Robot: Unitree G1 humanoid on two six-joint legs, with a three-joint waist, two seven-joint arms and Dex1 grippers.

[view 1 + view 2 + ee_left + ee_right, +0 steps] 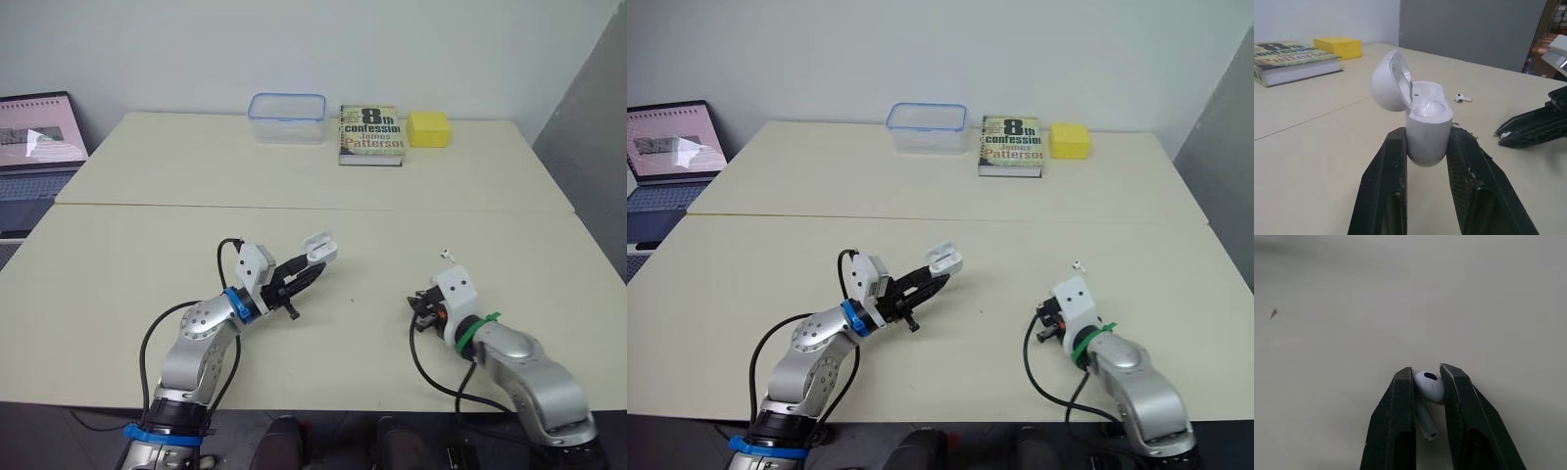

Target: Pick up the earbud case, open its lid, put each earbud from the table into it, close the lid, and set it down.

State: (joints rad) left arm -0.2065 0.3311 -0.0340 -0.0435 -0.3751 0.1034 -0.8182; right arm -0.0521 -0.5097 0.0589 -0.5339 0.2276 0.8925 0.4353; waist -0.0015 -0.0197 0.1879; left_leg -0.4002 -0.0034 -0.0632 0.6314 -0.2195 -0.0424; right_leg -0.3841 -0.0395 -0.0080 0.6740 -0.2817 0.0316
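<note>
We noted the left gripper [308, 271], centre-left, clamping the earbud case [1426, 132], lid [1387, 84] open. The right gripper [1426, 373], lower right, pinched one earbud [1431, 386]; the second earbud [446, 254] lay just above it. Loading step, we judged: next, align stem with socket.

Earbud [446, 254] on table [127, 264], right of case [318, 248]

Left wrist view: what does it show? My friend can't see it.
The left end effector grips a white earbud case with its lid open. One earbud lies on the table beyond it; a book and a yellow block sit farther back.
</note>
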